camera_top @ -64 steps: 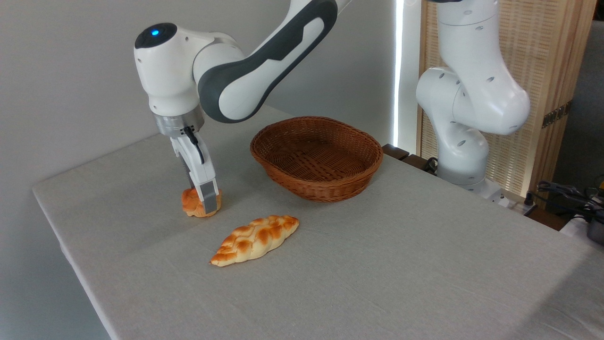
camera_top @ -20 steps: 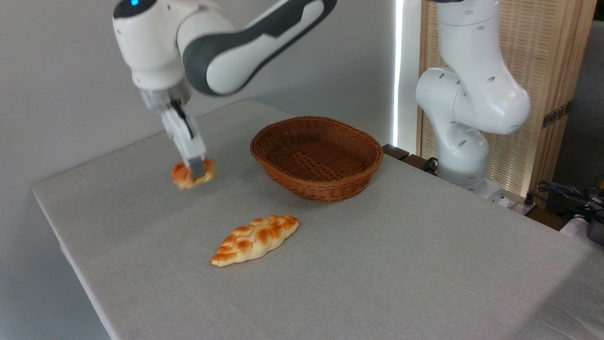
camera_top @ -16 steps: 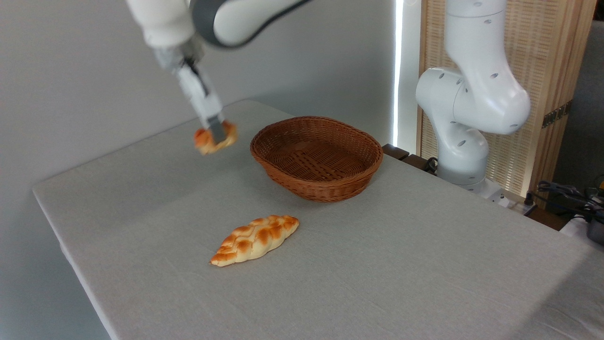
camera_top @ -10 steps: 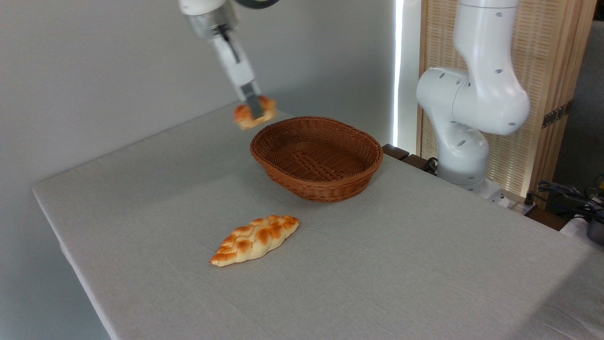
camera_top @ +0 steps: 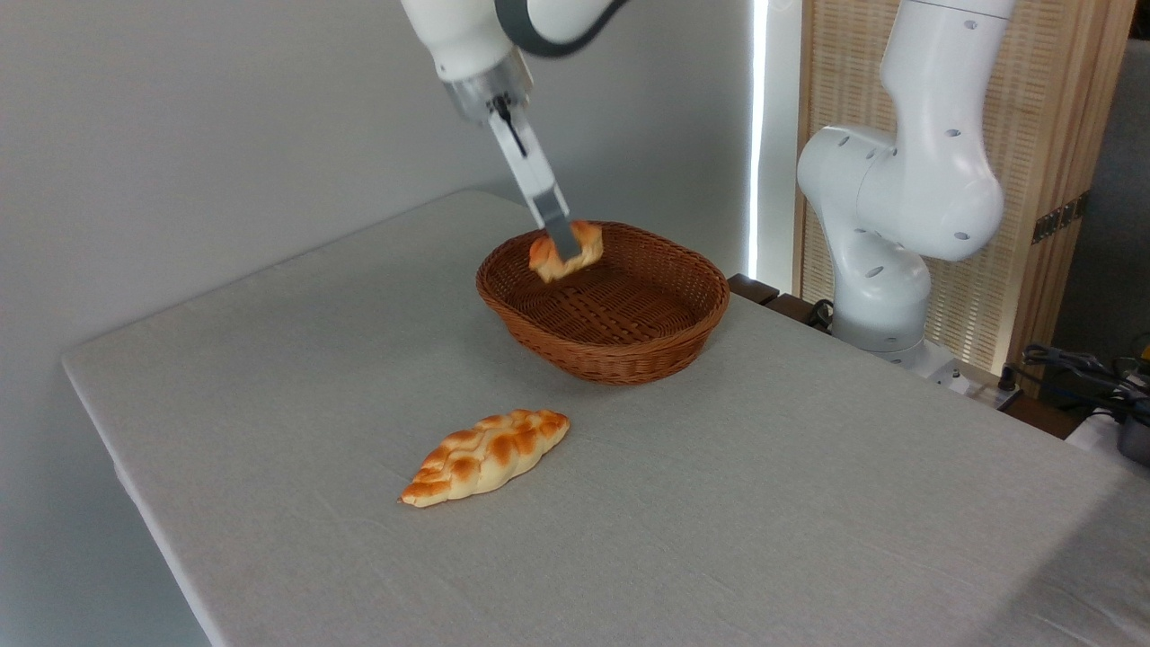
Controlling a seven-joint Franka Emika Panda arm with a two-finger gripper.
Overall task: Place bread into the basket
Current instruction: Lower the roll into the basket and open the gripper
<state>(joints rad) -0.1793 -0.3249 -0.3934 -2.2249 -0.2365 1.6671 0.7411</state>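
Observation:
My gripper (camera_top: 564, 249) is shut on the bread (camera_top: 580, 244), a small round orange-brown bun that hangs tilted in the air. It is held over the back left part of the basket (camera_top: 629, 355), an oval brown wicker basket standing on the table. The bun sits at about rim height and I cannot tell whether it touches the weave. One grey finger (camera_top: 559, 230) crosses the bun's front; the other finger is hidden behind it. Nothing else lies inside the basket.
A long pale braided loaf (camera_top: 487, 456) lies on the grey tablecloth in front of the basket, to its left. The arm's white base (camera_top: 885, 270) stands right of the basket, before a slatted wooden screen (camera_top: 1042, 135). Cables (camera_top: 1083, 368) sit at the far right.
The gripper lifted the bun off the table at the left and carried it up and to the right. In the last half second it dropped lower, over the basket.

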